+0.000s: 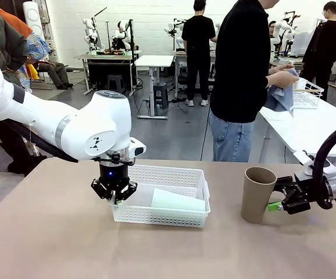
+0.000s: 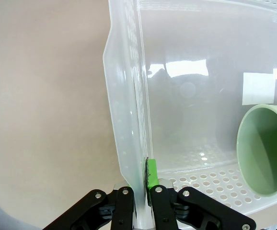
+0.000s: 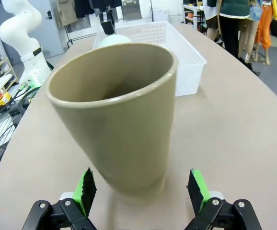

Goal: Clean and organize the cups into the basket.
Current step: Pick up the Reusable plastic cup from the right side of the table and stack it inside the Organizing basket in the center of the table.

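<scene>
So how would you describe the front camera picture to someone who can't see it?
The left gripper pinches the left wall of a white basket holding a mint green cup on its side. At right, the open right gripper faces an upright tan cup on the table; behind, a person handles a blue cloth.

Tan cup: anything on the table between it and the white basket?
Nothing. The table between the tan cup and the basket is bare, as the front view shows; the right wrist view shows the same.
</scene>
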Robot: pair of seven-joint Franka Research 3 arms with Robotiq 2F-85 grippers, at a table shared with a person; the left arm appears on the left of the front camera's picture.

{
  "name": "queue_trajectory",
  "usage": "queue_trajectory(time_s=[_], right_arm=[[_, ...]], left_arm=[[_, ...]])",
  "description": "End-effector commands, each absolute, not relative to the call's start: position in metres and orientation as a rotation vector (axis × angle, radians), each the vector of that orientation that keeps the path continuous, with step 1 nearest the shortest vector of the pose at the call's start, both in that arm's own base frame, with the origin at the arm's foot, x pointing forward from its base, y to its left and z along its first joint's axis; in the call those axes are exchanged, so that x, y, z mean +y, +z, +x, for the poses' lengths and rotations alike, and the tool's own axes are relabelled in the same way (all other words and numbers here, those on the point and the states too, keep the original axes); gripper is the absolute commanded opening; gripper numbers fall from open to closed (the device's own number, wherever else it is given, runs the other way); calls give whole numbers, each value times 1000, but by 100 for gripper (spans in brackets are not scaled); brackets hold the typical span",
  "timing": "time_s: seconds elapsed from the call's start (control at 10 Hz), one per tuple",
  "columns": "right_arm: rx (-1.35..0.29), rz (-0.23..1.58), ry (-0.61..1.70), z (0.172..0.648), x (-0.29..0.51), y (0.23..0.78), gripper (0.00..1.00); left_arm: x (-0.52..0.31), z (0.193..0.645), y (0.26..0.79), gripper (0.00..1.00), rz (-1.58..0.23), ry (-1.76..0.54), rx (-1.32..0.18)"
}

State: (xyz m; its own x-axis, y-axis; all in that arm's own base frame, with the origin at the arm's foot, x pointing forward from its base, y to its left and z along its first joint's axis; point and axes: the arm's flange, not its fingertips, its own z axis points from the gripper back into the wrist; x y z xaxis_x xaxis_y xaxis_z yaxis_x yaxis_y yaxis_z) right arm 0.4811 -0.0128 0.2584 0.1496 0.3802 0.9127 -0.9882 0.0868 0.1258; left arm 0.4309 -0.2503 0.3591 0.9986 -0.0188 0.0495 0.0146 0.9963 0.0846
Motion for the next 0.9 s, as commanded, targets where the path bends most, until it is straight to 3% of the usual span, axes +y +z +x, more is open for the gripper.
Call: queue_trajectory(time_s=[0.0,0.8], right_arm=[[-854,945,1186,492,-10,254,100],[-823,1029,1206,492,17,252,100]], left_arm=[[-250,430,360,0,97,-29,-61],[-250,430,360,0,97,-29,-61]])
